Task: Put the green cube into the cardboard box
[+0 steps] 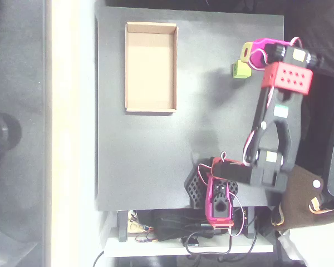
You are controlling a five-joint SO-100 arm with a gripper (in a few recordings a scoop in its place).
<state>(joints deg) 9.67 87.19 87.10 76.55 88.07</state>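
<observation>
Lime-green cube (pixel 241 69), one: sits on the dark worktop (pixel 156 156) at its right edge in the overhead view, just below the magenta claw (pixel 251 54), touching or nearly so. You cannot tell whether the claw is spread or closed. Cardboard box (pixel 127 67), one: well apart to the left, long axis vertical, nothing inside.

You are looking at an arm (pixel 275 133) built of black links, in the right half of the overhead view. A red block (pixel 288 78) dotted with round holes is sitting near its wrist, and the gripper (pixel 250 55) is showing magenta with a yellow patch. White and pink cables (pixel 247 153) are looping along it, and the base (pixel 217 194) is magenta and black.
</observation>
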